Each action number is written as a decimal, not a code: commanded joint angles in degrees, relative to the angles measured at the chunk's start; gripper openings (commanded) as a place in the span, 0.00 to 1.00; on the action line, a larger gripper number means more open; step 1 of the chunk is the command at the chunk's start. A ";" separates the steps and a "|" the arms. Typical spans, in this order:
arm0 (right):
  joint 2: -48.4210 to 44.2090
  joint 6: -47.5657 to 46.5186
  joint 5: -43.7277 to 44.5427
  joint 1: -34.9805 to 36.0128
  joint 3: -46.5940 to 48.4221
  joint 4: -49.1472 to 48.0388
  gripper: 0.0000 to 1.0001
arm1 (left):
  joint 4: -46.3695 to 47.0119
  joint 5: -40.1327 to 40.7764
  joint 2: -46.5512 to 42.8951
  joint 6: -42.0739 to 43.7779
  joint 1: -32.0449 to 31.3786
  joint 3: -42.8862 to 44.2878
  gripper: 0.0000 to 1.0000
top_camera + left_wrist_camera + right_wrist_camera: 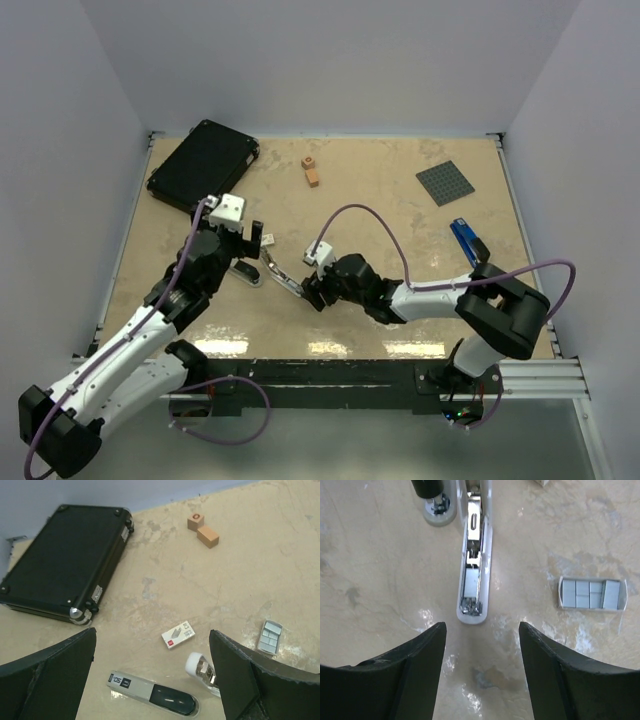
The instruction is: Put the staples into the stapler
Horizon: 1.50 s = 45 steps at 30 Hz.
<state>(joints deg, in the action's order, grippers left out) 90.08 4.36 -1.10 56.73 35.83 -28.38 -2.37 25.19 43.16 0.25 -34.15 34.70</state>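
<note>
only the right wrist view looked down into the opened stapler (472, 560), staples (592, 594) lying near it; left fingers (50, 680) and right fingers (410, 675) stood apart, empty.

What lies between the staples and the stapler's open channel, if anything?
Nothing visible. In the right wrist view, only bare table separates the staples from the open channel of the stapler; the right gripper hovers open just off the channel's end.

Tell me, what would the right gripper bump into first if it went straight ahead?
The right gripper would probably meet the near end of the open stapler first, though depth is unclear.
</note>
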 commanded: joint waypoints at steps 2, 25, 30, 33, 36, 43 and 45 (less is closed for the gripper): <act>-0.18 -1.90 -1.18 0.14 -6.38 -22.32 0.64 | -0.97 -16.21 4.91 -5.78 8.91 3.80 1.00; 12.22 -2.60 -3.38 0.31 -5.43 -32.88 0.53 | -1.85 -34.50 21.79 -6.76 16.66 8.02 0.99; 13.01 -2.51 -3.47 0.40 -5.25 -33.05 0.50 | -1.76 -36.70 24.34 -6.23 16.66 8.19 0.94; 13.27 -2.51 -3.82 0.31 -5.16 -33.23 0.46 | -2.20 -38.37 26.09 -5.70 16.66 8.45 0.89; 13.54 -2.51 -4.08 0.31 -4.99 -33.14 0.43 | -3.86 -39.60 28.03 -5.18 16.66 9.33 0.84; 13.98 -2.43 -4.35 0.31 -4.81 -33.41 0.35 | -6.94 -41.36 29.79 -4.91 16.57 9.42 0.75; 14.07 -2.43 -4.26 0.31 -4.72 -33.41 0.33 | -7.73 -41.80 29.88 -4.91 16.40 9.42 0.72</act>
<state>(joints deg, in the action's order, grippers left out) 103.83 2.74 -5.37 56.88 29.67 -58.30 -8.73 -13.98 72.99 -5.32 -17.98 41.78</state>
